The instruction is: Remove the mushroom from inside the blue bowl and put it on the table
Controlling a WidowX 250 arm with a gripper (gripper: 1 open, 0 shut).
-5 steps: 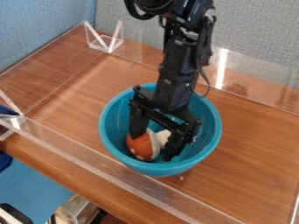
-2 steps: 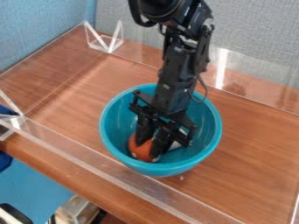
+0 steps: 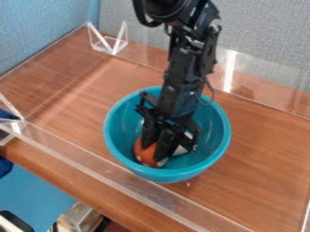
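The blue bowl (image 3: 168, 138) sat on the wooden worktop (image 3: 72, 86) in the lower middle of the frame, near the clear front wall (image 3: 109, 186). The black arm (image 3: 184, 63) reached steeply down from the top into it. Its gripper (image 3: 158, 148) was low inside the bowl, jaws drawn in around the mushroom (image 3: 148, 156), whose orange cap showed between the fingers on the bowl's floor, not lifted.

A glossy teal-blue bowl (image 3: 206, 149) holds what looks like an orange-brown mushroom (image 3: 147, 156), on reddish-brown wood-grain table (image 3: 85, 86).
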